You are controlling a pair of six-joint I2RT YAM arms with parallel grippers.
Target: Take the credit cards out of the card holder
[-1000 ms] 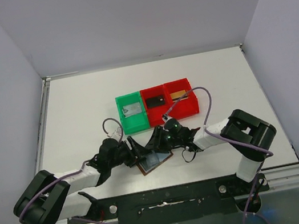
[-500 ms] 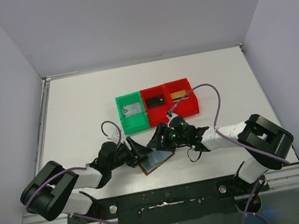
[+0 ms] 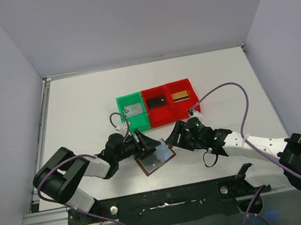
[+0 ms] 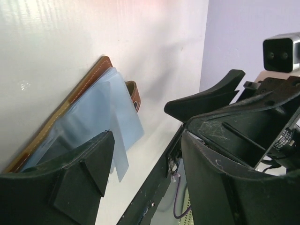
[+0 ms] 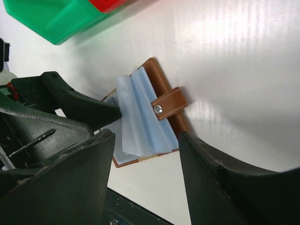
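Observation:
The brown leather card holder (image 3: 157, 159) lies open on the table, its pale blue-grey sleeves (image 5: 143, 115) fanned upward and its side tab (image 5: 168, 104) pointing right. My left gripper (image 3: 146, 143) is open over the holder's back edge, with nothing between its fingers (image 4: 89, 168). My right gripper (image 3: 174, 137) hangs open just right of and above the holder (image 4: 93, 117), holding nothing. A silver-grey credit card (image 3: 133, 109) lies in the green bin, a black one (image 3: 157, 102) in the middle red bin, and a gold one (image 3: 179, 95) in the right red bin.
The green bin (image 3: 127, 123) and two red bins (image 3: 169, 113) stand in a row just behind the holder. The table's near edge with its black rail (image 3: 170, 193) runs close in front. The green bin's corner (image 5: 61, 18) shows in the right wrist view.
My right gripper has opened and drawn back to the right, off the holder. The left gripper has shifted right and a little farther back. The holder stays in place.

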